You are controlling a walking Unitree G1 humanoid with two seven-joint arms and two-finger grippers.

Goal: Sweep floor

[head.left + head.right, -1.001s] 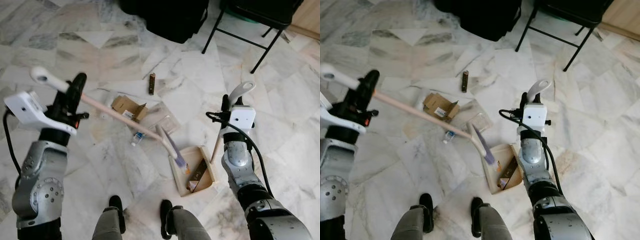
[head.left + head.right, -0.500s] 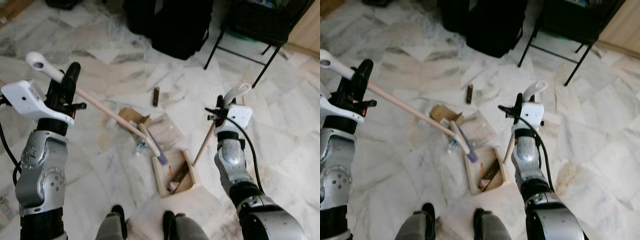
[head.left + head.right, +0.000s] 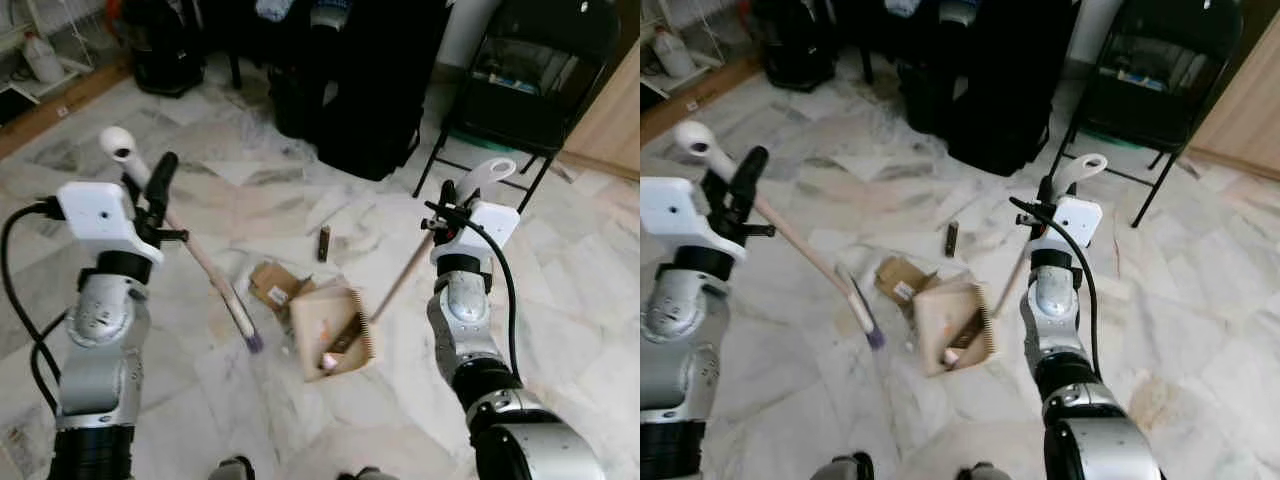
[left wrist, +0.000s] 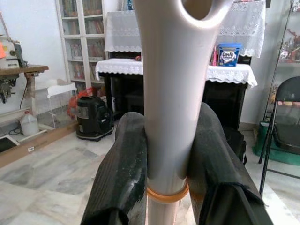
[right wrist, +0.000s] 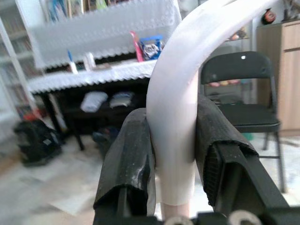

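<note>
Gripping the broom (image 3: 215, 285), the left gripper (image 3: 160, 185) pinches its white handle top, bristles near the floor (image 3: 560, 300). Centre: cardboard scrap (image 3: 275, 283), then the tilted dustpan (image 3: 330, 333). The right gripper (image 3: 447, 203) clamps its handle.

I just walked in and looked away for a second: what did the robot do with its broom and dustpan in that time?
The dustpan was tipped up off the floor, with scraps inside. The broom, which reached the pan's mouth, was drawn back to the robot's left. The left gripper and right gripper kept their clamp on the handles. The cardboard stayed on the floor.
</note>
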